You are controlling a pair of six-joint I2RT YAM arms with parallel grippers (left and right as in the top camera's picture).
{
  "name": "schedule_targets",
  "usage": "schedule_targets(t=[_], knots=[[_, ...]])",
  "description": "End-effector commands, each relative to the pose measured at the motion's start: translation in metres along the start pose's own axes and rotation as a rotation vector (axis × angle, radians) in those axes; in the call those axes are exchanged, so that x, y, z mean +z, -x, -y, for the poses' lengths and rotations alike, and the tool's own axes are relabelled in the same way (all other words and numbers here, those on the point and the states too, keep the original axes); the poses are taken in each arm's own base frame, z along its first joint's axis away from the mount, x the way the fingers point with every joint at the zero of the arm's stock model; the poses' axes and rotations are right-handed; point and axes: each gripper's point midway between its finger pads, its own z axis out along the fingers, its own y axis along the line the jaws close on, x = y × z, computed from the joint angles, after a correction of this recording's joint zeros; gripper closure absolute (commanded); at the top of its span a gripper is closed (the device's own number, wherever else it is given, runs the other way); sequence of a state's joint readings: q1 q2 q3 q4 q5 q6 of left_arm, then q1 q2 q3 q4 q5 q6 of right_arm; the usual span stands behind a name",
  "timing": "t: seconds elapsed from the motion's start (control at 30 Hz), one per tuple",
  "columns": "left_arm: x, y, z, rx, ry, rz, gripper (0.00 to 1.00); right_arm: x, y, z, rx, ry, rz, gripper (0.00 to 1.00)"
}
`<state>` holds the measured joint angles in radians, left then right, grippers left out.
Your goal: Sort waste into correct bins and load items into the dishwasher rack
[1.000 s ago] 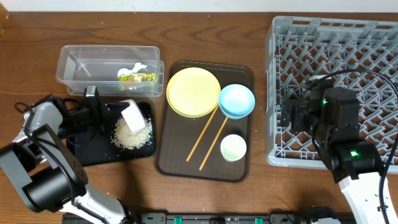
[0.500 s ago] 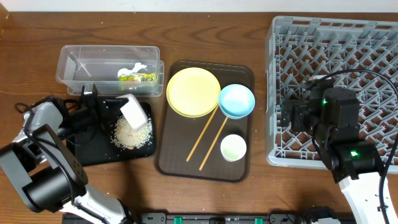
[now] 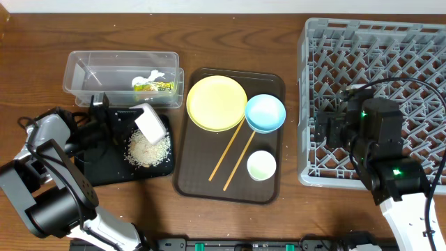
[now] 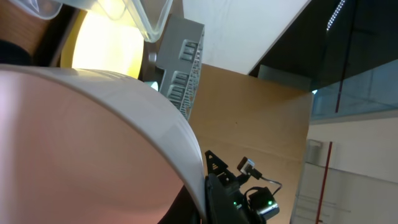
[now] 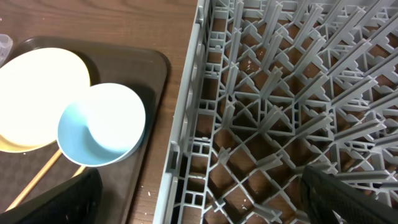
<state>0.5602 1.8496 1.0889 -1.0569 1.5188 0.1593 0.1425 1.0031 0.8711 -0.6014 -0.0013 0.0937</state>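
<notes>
**A:** Overhead first. What do we find changed from a second ago?

**B:** Only the left side. The left gripper (image 3: 131, 120) is clenched on the rim of the white bowl (image 3: 150, 124) and has lifted it slightly toward the clear tub (image 3: 90, 73). The bowl hangs tilted over the black tray (image 3: 104, 171), just above the rice pile (image 3: 148, 150). The right arm has not shifted.

**A:** And what do we see in the containers?

**B:** The tub holds the snack wrapper (image 3: 155, 86), with the white scrap (image 3: 149, 75) touching it. The rice lies in the black tray. The brown serving tray (image 3: 198, 178) carries the yellow plate (image 3: 217, 102) and, just beside it, the blue bowl (image 3: 265, 113). It also carries the cup (image 3: 261, 165) and the two chopsticks (image 3: 232, 150), whose upper ends reach the plate and the bowl. The rack (image 3: 376, 42) stands on the counter (image 3: 42, 35) to the right, with no dishes in it.

**A:** What do we see from the left wrist?

**B:** The white bowl's wall (image 4: 81, 137) fills the lower left. Beyond it we make out the yellow plate (image 4: 106, 43) and a corner of the rack (image 4: 180, 56).

**A:** And from the right wrist?

**B:** The right gripper (image 5: 199, 186) hovers over the rack's near edge (image 5: 280, 93) with its jaws spread wide and nothing in them. To the left, on the serving tray (image 5: 155, 71), we see the blue bowl (image 5: 102, 127) and the yellow plate (image 5: 40, 87).
</notes>
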Motion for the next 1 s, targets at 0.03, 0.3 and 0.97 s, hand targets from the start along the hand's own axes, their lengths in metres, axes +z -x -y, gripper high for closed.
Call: schedule_targets(t=[0.03,0.3,0.97], knots=[[0.008,-0.014,0.003,0.116,0.112,-0.038,0.94,-0.007,0.012,-0.004,-0.019,0.013,0.036,0.01],[0.037,-0.065,-0.009,0.373,0.468,-0.186,0.94,-0.007,0.014,-0.005,-0.019,0.013,0.046,0.01],[0.129,-0.119,-0.086,0.886,1.123,-0.396,0.90,-0.007,0.014,-0.005,-0.019,0.013,0.045,0.01]])
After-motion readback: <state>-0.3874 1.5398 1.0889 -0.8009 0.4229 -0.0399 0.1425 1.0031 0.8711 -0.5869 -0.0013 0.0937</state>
